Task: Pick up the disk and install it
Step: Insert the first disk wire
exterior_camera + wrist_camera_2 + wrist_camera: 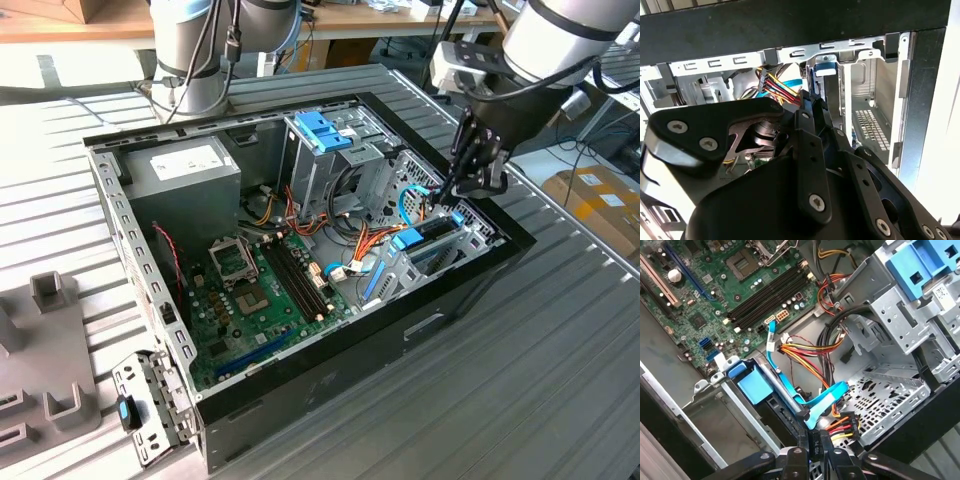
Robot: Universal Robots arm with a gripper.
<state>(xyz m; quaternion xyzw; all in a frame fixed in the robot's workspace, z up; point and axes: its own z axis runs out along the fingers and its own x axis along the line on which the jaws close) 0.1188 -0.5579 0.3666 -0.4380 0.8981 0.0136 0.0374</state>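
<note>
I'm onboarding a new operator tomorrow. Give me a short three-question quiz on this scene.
1. True or false: the computer case lies open, with the motherboard showing.
2. In the exterior view, the gripper is above which end of the case? A) the left end B) the right end C) off the case entirely
3. Fill in: the plastic rails on the disk are ___.
Key: 1 true; 2 B; 3 blue.
</note>
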